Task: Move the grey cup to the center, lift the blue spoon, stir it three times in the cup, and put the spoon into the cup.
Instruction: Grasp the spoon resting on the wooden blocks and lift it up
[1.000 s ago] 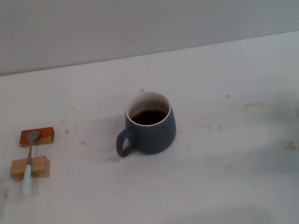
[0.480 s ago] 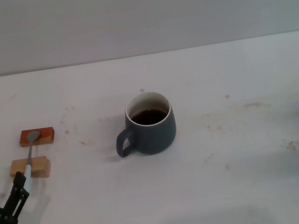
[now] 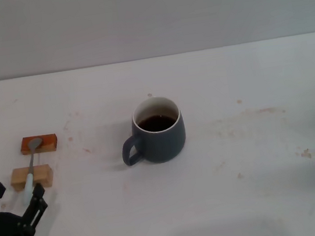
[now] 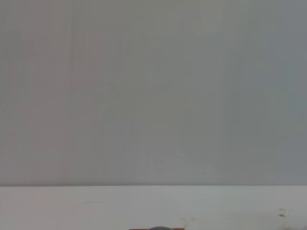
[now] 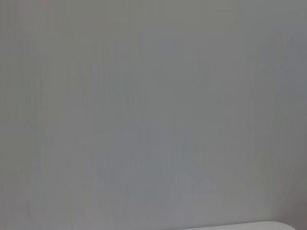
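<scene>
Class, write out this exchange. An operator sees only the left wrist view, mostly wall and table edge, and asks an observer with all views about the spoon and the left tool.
Operator: Where does the blue spoon lie?
Observer: The blue spoon bridges two blocks on the robot's left, bowl on the orange-brown block, stem across the tan block.
Operator: Has my left tool gripped it?
Observer: No. The left tool is open, with the handle's end between its fingers.

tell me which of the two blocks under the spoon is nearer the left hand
The tan block, under the blue spoon's handle; the orange-brown block lies beyond it from the left hand.
</scene>
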Motion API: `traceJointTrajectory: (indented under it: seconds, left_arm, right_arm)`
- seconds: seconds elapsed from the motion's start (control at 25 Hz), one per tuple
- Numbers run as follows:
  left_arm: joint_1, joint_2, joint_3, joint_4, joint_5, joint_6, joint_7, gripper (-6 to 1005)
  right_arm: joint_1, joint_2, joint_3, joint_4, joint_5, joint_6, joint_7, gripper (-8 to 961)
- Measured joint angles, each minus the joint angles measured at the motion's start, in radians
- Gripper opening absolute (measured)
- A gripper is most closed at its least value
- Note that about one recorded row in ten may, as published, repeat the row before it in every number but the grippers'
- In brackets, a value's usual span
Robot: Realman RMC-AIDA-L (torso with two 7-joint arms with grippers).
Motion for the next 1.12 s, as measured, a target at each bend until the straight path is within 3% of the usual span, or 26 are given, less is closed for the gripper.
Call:
traceJointTrajectory:
  seconds: [0.64,1.12]
  left_arm:
    - [-0.029,0.000,0.010,-0.003,-0.002,-0.105,0.042,760]
    - [-0.033,0.000,0.004,-0.006,-0.002,-0.101,0.043,756]
  right_arm:
    - [0.000,0.001,-0.003,0.008,0.000,0.005,0.000,-1]
    - [0.000,0.002,-0.008,0.011,0.000,0.006,0.000,-2]
